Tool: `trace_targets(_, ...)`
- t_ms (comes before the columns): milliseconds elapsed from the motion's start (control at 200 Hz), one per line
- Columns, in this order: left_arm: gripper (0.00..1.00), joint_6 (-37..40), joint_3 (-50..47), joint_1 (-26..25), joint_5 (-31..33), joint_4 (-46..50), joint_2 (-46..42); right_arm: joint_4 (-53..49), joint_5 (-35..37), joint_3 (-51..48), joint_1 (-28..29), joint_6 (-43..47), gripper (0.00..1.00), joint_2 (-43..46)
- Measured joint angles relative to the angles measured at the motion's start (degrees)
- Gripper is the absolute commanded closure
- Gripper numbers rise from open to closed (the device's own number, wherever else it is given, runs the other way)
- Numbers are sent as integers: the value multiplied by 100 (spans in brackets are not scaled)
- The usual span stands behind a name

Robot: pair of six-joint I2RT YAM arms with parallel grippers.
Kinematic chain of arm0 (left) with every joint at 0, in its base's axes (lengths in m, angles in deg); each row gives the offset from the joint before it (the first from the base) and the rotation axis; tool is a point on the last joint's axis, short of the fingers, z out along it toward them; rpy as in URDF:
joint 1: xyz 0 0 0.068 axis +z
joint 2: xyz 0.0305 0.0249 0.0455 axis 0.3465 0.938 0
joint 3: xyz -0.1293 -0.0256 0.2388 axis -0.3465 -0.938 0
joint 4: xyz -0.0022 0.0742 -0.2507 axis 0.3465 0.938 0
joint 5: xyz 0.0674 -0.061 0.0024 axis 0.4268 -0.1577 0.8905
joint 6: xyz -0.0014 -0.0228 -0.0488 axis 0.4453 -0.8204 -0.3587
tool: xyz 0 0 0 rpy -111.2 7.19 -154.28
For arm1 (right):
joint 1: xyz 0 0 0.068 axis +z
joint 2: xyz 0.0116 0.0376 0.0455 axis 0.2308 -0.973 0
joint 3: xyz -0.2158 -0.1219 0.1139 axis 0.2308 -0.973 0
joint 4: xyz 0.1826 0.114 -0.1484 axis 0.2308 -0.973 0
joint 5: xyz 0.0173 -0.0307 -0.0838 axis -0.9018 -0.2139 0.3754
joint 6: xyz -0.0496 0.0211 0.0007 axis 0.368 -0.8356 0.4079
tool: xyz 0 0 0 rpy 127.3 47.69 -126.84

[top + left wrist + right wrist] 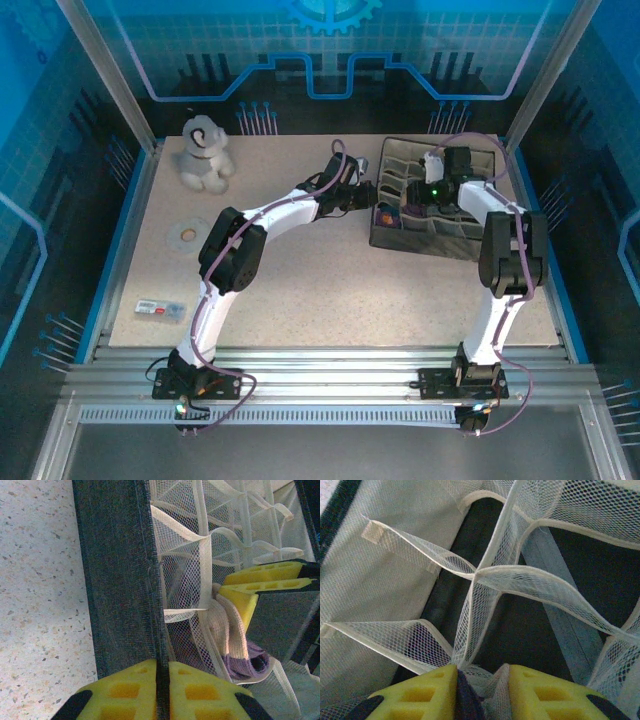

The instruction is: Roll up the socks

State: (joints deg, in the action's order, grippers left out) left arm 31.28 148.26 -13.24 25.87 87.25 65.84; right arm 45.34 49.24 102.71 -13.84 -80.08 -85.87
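Speckled beige tabletop (pixel 330 290) — blue patterned walls (pixel 60 120), aluminium rails (pixel 330 370) at near edge.

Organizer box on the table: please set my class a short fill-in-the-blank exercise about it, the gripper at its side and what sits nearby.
1. The left gripper is shut on the dark outer ____ of the organizer box.
2. White ____ strips divide the box into compartments.
3. A sock inside the box is tan and ____.
4. The grey plush toy sits at the far ____ corner of the table.

Missing words: wall; mesh; purple; left.
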Motion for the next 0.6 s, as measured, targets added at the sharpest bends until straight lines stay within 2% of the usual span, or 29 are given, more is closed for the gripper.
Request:
trace_targets(110,75,74,2,4,-46,20,0,-66,109,-24,11,42,61,107)
trace_targets(220,64,184,7,26,-85,111,0,-251,262,-48,11,109,51,402)
trace_targets(455,54,568,57,133,-201,538,-166,-437,529,26,7,284,44,1300)
trace_targets(600,43,901,26,229,-221,787,-597,-339,566,-256,-66,323,40,2076)
